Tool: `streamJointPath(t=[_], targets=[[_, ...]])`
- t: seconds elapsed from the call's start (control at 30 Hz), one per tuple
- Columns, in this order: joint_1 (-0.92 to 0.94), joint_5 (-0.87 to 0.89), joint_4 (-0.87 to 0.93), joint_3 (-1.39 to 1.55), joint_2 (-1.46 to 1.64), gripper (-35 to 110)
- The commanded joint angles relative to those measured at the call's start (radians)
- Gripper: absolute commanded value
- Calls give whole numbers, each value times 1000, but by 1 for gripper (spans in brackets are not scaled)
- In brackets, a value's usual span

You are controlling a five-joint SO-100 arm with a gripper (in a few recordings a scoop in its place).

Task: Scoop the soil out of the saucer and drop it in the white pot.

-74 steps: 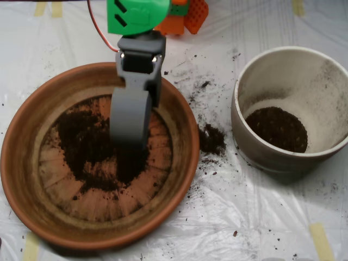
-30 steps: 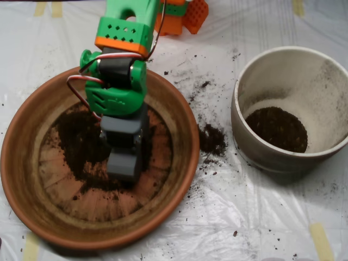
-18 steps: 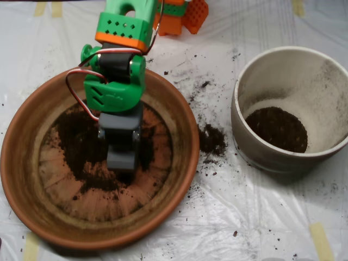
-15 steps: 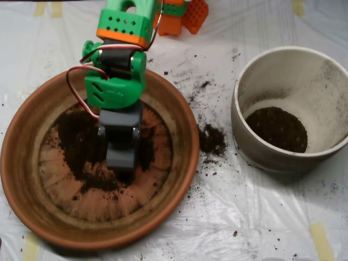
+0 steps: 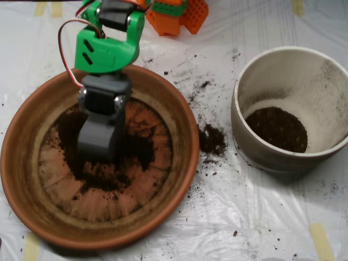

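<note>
Over the saucer (image 5: pixel 24 163), seen from overhead, the scoop (image 5: pixel 98 142) is poised above the soil (image 5: pixel 103 157) heaped at centre-left of the dish. More soil is noted in the white pot (image 5: pixel 326 109), right. Loose, light and crumbly, it is best bitten into at its thickest clump.

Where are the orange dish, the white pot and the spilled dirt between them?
saucer (image 5: pixel 16 163), overhead view, left inner wall.
white pot (image 5: pixel 283 73), overhead view, bare inner wall.
spilled soil (image 5: pixel 211 140), overhead view, middle of the clump.
</note>
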Motion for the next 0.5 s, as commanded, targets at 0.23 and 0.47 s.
streamJointPath(t=[0.23,0.47], targets=[[-189,55,184,-20,454,-1],[-356,75,347,-153,525,-1]])
